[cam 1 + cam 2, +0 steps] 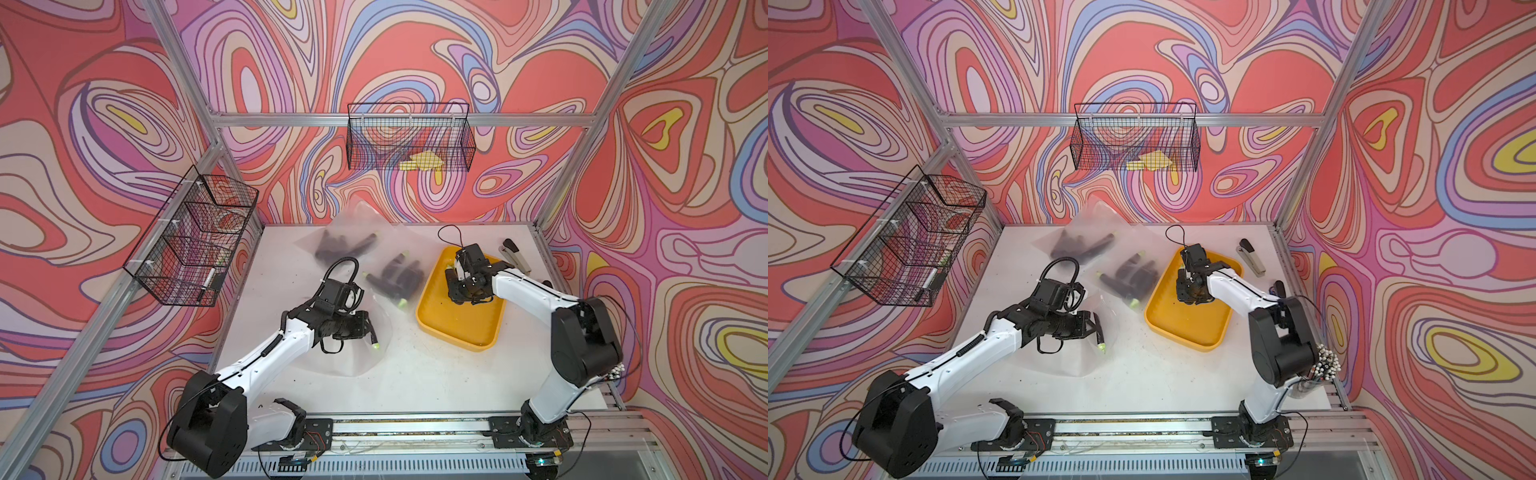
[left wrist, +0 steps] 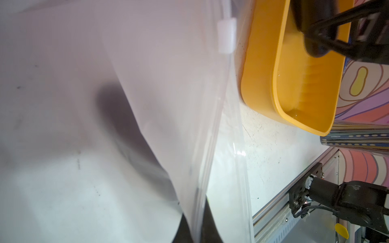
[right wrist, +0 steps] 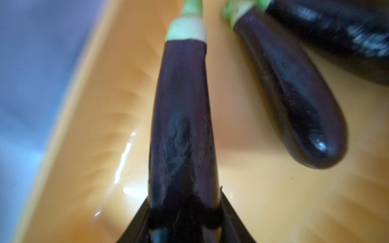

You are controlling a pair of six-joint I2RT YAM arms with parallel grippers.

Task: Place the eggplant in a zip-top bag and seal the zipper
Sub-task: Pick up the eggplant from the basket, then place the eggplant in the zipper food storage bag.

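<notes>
- The flat white surface [image 1: 415, 374] carries everything I am working with.
- A clear plastic zip-top bag [image 1: 357, 361] lies crumpled on it under my left arm, with its zipper edge towards the tray.
- A shallow yellow plastic tray [image 1: 457, 332] sits to the right of that bag, near but apart from it.
- Two frosted bags filled with eggplants [image 1: 345, 245] [image 1: 395, 278] lie towards the back wall.
- My left end effector [image 1: 370, 328] is pressed together on the clear bag's zipper edge [image 2: 202, 168].
- My right end effector [image 3: 185, 216] points down into the tray, with a finger against each side of a long dark purple eggplant [image 3: 183, 105] near its rounded end.
- That eggplant's pale green stem points away from my wrist. I cannot tell whether it touches the tray floor.
- Two more purple eggplants [image 3: 290, 94] [image 3: 336, 31] lie in the tray beside it.
- A small white slider [image 2: 226, 34] sits on the clear bag's zipper.
</notes>
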